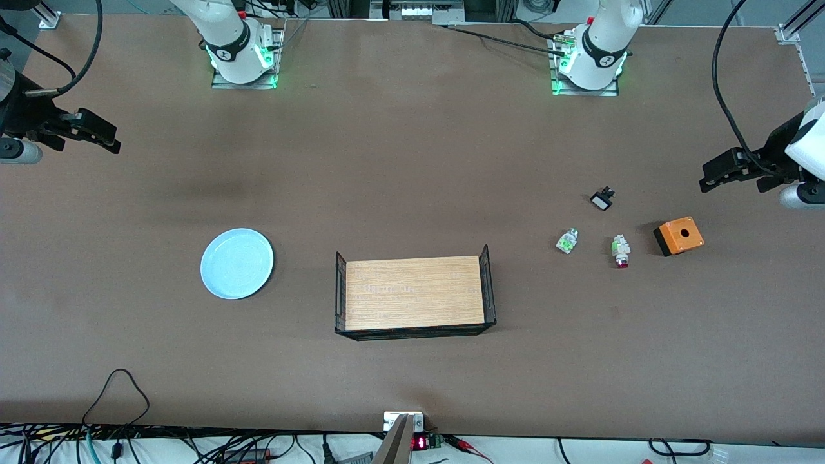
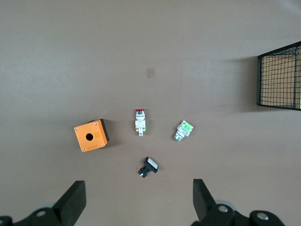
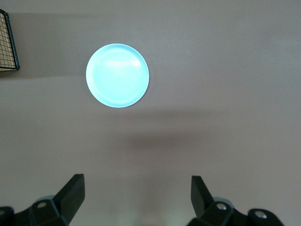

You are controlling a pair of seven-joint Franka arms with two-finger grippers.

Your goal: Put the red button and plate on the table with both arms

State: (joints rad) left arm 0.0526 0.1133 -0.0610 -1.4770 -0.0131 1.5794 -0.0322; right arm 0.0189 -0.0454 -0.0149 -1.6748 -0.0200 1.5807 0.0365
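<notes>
Brown table [image 1: 412, 161], wooden tray [image 1: 414, 293] bare

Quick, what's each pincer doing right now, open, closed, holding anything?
Left pincer: open, empty, up above the small red-capped push-button.
Right pincer: open, empty, up over the table near the round pale-blue plate.

Under me the table [image 1: 412, 161] looks matt brown, faintly mottled. The plate [image 1: 236, 263] shows a smooth, glossy pale-blue glaze. The tray [image 1: 414, 293] has a wood-grain floor and black wire-mesh ends. The orange box [image 1: 679, 236] and the red button [image 1: 621, 251] look like smooth plastic. My own fingers [image 2: 71, 203] are matt black.
</notes>
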